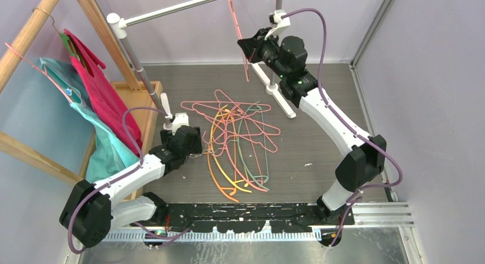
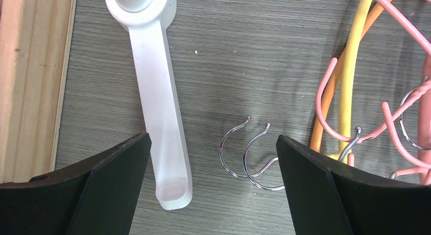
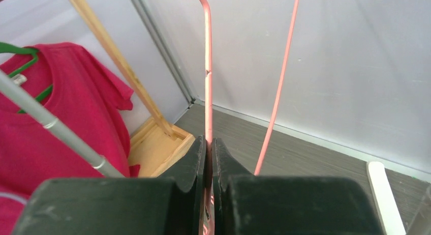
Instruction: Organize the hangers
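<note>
One pink hanger (image 1: pixel 235 30) up at the rail (image 1: pixel 183 7), rest piled on the tabletop (image 1: pixel 320 132).
Right tool (image 1: pixel 247 48) clamped on its wire near the tabletop's far edge; hook at the rail, seating unclear. Other hangers (image 1: pixel 237 138) lie tangled mid-tabletop, so most of the job looks left. Left tool (image 2: pixel 213 143) wide open, low at the pile's left side over two metal hooks (image 2: pixel 244 153); white rack foot (image 2: pixel 157 92) just beside it crowds the approach.

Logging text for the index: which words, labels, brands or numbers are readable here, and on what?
No text is readable.
White neck label on the magenta shirt: too blurred to read.
Small tag on the teal garment: too small to read.
</note>
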{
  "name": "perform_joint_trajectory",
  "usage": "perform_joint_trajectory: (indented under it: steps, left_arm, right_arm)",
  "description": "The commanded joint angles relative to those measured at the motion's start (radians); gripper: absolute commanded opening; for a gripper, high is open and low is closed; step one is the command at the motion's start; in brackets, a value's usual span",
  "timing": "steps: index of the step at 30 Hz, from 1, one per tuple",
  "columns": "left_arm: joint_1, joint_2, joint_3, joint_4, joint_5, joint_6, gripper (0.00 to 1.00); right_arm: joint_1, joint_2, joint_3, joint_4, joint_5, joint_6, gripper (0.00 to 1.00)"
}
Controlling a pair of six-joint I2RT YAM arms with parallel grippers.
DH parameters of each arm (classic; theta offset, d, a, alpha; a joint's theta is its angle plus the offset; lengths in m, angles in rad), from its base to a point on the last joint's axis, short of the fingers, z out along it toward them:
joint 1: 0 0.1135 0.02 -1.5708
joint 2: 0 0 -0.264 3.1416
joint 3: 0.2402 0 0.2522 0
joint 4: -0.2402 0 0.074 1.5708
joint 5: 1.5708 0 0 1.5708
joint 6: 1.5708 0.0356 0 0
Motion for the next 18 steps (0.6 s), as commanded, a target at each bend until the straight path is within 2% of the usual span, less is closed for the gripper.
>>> perform_joint_trajectory:
  steps: [1,18]
  left_arm:
    - [0.004,-0.008,0.035,0.027,-0.027,-0.004,0.98]
    - [0.004,0.008,0.030,0.032,-0.016,-0.016,0.98]
  right_arm:
    - [-0.050,-0.015,0.030,0.087,-0.017,0.050,0.01]
    - [-0.223,-0.108,-0.163,0.114,0.003,0.129,0.01]
